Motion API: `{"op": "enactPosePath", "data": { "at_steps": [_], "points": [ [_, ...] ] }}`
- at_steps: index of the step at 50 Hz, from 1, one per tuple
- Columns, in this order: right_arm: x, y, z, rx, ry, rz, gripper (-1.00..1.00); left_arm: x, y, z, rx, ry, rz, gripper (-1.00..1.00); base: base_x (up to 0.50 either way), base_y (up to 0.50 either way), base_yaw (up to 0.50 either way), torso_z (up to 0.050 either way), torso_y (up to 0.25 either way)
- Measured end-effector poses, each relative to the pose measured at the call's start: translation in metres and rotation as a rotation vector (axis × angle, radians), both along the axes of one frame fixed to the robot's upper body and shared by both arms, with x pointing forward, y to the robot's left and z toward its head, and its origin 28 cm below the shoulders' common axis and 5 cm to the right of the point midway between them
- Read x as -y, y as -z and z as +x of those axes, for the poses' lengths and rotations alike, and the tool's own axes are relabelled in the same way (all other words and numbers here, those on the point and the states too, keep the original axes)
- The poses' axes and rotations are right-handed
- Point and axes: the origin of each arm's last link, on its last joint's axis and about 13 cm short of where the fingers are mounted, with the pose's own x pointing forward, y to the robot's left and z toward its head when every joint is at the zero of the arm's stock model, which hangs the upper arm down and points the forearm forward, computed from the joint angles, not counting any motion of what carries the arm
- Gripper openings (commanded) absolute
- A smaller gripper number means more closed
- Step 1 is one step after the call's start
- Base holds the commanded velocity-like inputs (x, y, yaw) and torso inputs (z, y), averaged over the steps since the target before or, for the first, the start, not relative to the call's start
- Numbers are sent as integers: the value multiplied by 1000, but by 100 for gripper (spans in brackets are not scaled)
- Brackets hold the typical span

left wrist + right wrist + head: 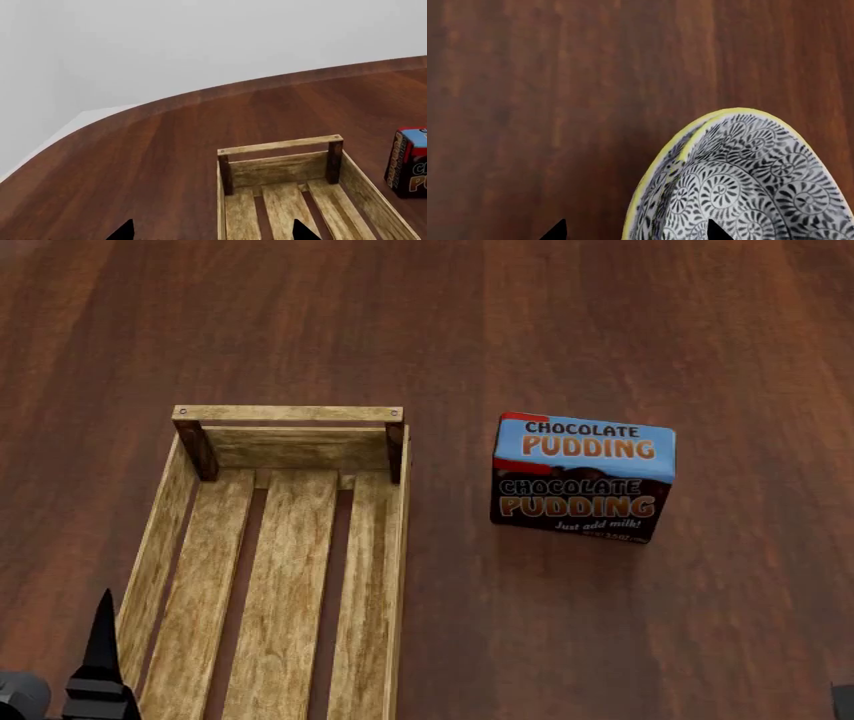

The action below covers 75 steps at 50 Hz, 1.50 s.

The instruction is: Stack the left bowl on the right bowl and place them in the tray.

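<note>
In the right wrist view, two nested bowls with yellow rims and a black-and-white swirl pattern sit on the dark wood table. My right gripper is open and straddles their rim, with one fingertip outside the wall and the other over the inside. The tray, a light-wood slatted crate, lies lengthwise in the head view and holds nothing where it shows. My left gripper is open above the tray's near part, one fingertip over its floor and one over the table. The bowls are out of the head view.
A blue-and-brown chocolate pudding box stands on the table to the right of the tray and also shows in the left wrist view as the box. The round table's far edge curves past the tray, with pale floor beyond.
</note>
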Motion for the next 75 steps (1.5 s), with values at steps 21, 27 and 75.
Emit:
{"op": "enactPosePath", "data": {
  "at_steps": [21,27,75],
  "points": [
    [0,12,2,-1,41,-2,-100,-1,0,-1,-1,-3,-2,100,0,-1,-1,0,0],
    [-2,15,3,5,49,-3,-100,-1,0,-1,-1,-4,-2,100,0,-3,-4,0,0],
    [-68,-93,-2,85,-329,-160,-100,-7,-7,-7,23,-23,-20,100,0,0,0,0,0]
  ]
}}
